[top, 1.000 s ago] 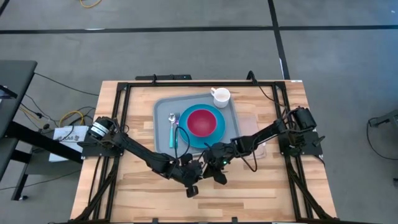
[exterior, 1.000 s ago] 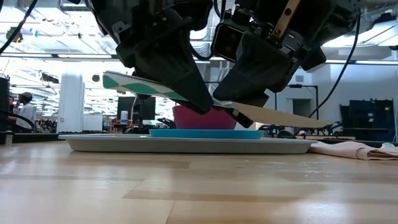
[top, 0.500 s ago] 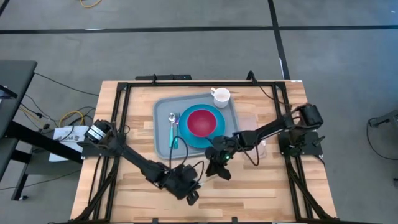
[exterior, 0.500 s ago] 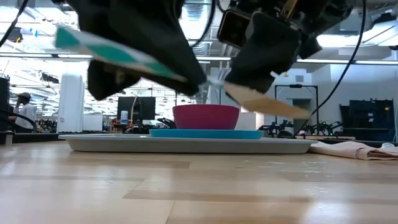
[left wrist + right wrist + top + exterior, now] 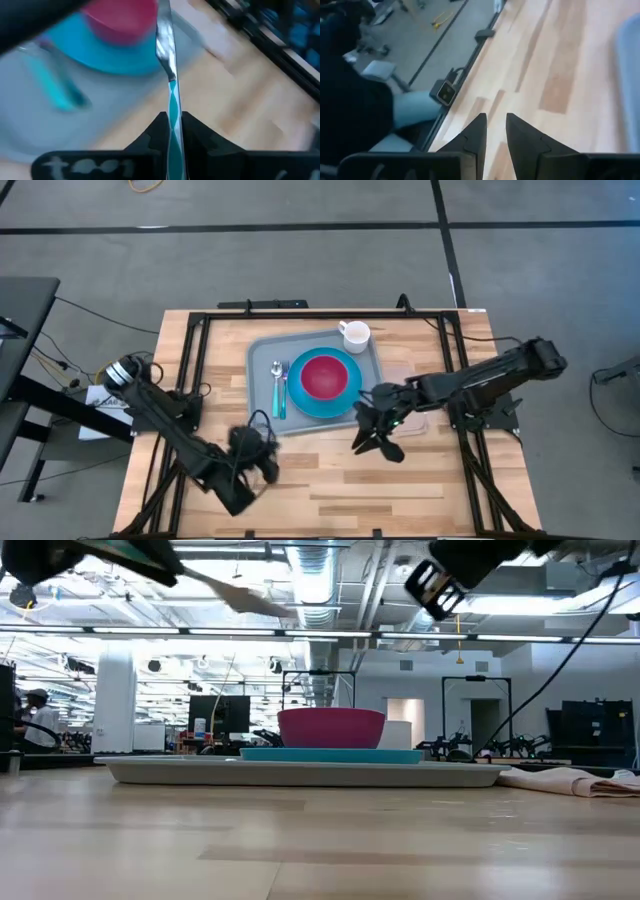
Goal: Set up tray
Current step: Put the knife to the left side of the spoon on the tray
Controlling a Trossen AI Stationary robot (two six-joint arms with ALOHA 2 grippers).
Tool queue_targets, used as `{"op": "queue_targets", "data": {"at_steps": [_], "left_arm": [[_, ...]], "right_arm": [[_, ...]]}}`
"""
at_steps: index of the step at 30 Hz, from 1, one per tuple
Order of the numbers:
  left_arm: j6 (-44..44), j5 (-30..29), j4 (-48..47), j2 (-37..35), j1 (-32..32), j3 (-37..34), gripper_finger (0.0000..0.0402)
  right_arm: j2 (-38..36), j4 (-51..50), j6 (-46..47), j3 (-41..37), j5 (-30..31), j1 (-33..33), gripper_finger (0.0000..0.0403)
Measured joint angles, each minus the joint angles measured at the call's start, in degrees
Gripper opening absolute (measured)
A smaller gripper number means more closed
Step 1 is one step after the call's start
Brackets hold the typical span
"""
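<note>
The grey-blue tray (image 5: 262,405) lies at the table's far middle. It carries a blue plate (image 5: 300,398) with a pink bowl (image 5: 325,375), a white cup (image 5: 355,335) and a teal-handled spoon (image 5: 279,390). My left gripper (image 5: 250,452) hovers over the near-left table, shut on a teal-handled utensil (image 5: 215,580) with a metal blade. My right gripper (image 5: 375,442) is open and holds nothing, near the tray's near-right corner. My left gripper (image 5: 171,117) pinches the utensil's teal handle (image 5: 172,105) between its two fingers. The fingers lie along the utensil. The metal blade (image 5: 165,40) sticks out ahead of the fingertips. The utensil is lifted clear, high above the table.
A beige folded napkin (image 5: 405,385) lies flat on the table just right of the tray; the low view shows it as napkin (image 5: 565,780). Bare wood spreads over the table's near half. Black frame rails run along the table's sides.
My left gripper has carried the utensil up and toward the table's left edge. My right gripper, which was at the utensil's blade end, has let go and drawn off up and to the right. The utensil now hangs from the left gripper alone.
</note>
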Motion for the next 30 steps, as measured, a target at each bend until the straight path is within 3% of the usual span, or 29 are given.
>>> {"op": "queue_targets", "data": {"at_steps": [4, 8, 11, 15, 19, 24, 30], "left_arm": [[-16.07, -4.94, -15.86, -1.91, 0.13, -0.90, 0.0025], [-29.80, -4.57, -16.32, -1.91, 0.97, -8.41, 0.0027], [-37.40, -9.17, -8.77, -1.90, 0.95, -16.91, 0.0028], [-36.92, -18.26, 13.68, -2.49, 2.58, -28.40, 0.0027], [-36.72, -21.82, 29.08, -2.43, 5.15, -37.23, 0.0021], [-37.35, -21.53, 36.55, -2.43, 8.82, -42.47, 0.0029], [-37.93, -13.78, 36.76, -2.44, 14.30, -42.85, 0.0027]], "right_arm": [[-6.32, -5.66, -2.07, -0.01, 6.77, 0.31, 0.0066], [-11.23, -11.02, -4.49, -0.01, 13.97, 1.15, 0.0066], [-13.70, -13.85, -4.65, -0.01, 17.99, 1.64, 0.0066], [-15.54, -15.89, -5.52, -0.01, 18.72, 1.73, 0.0066], [-16.14, -16.96, -5.94, -0.01, 18.70, 1.75, 0.0066], [-15.71, -17.96, -6.13, -0.01, 18.72, 1.77, 0.0066], [-15.69, -18.14, -7.49, -0.01, 18.70, 1.19, 0.0066]]}}
